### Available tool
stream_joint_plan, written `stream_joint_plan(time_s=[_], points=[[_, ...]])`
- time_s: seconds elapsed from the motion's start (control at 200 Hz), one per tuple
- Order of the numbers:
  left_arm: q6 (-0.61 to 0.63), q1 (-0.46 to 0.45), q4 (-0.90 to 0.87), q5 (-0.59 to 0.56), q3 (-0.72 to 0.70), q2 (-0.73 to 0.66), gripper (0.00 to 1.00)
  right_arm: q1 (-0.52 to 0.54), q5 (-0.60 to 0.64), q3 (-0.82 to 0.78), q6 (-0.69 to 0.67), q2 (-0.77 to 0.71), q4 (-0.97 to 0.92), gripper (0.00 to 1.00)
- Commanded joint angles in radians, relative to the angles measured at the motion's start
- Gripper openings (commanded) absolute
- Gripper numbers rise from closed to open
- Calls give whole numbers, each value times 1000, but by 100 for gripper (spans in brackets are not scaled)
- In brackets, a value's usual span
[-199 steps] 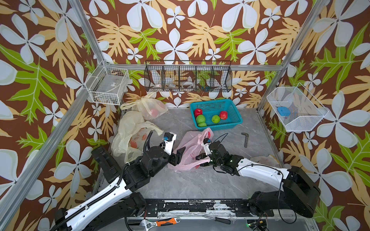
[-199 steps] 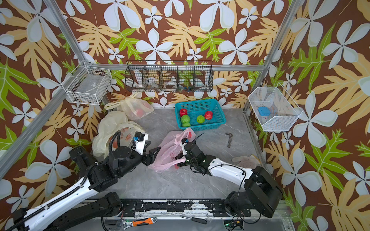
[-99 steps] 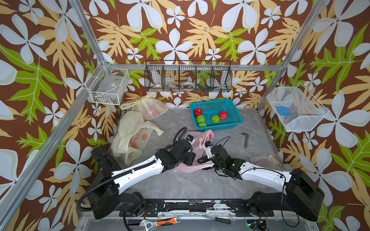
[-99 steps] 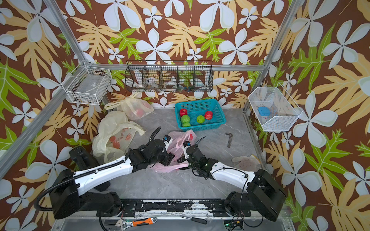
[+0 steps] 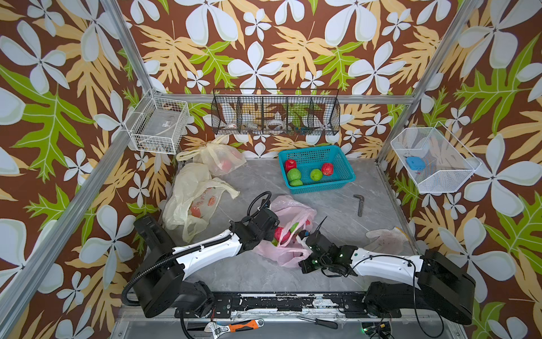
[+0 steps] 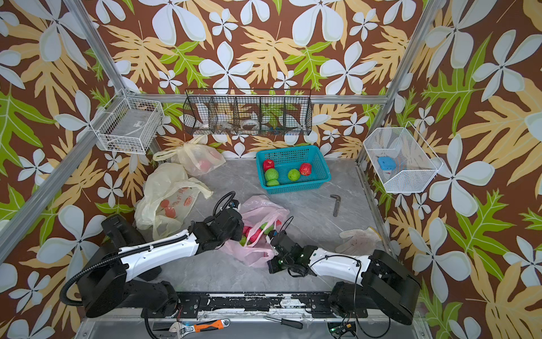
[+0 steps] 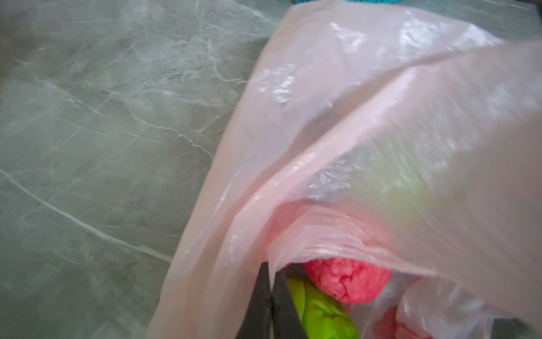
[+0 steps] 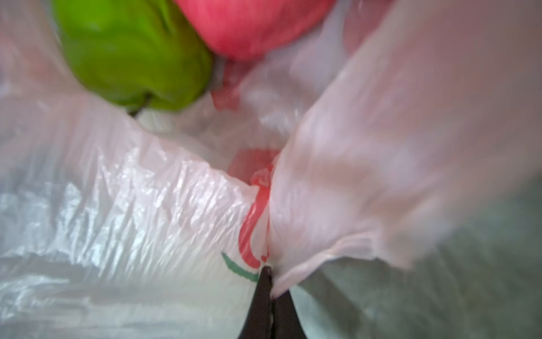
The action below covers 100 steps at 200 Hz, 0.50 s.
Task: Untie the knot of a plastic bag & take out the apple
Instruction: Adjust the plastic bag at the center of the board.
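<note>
Left tool [image 7: 271, 273]: jaws pressed together, pinching a fold of the pink bag [image 7: 381, 132] at its mouth edge. Just beyond its tips, inside the bag, lies the red apple [image 7: 349, 281], with a green pepper [image 7: 319, 311] beside the jaws, nearer the wrist.

Right tool [image 8: 268, 276]: jaws pressed together on the opposite edge of the same film. The apple and pepper sit farther ahead of it, across a stretch of slack plastic.

In both top views the bag mouth lies between the two tools, its long axis running from one to the other, the bag resting on the tabletop [image 5: 331, 223].

Judgement: the knot appears undone and the mouth is held apart. The left tool is nearer the red apple. Extraction requires one tool to release the film while the other keeps the mouth open.
</note>
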Motion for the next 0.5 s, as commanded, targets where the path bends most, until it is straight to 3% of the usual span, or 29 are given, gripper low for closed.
stream_joint_plan(time_s=[0.0,0.1,0.275,0.36,0.495], points=[[-49,4,56,-12,-50,-30,0,58,36,-37,73,-10,-41,3],[-70,4,80,28,-95,-66,1,117,111,-51,106,-74,-45,12],[-79,-9,83,106,-153,-162,39,158,237,-31,122,-274,-152,35],[-87,-27,42,106,-156,-208,51,160,274,-12,130,-383,-218,37],[-119,-57,7,109,-171,-287,56,160,323,22,124,-499,-270,34]])
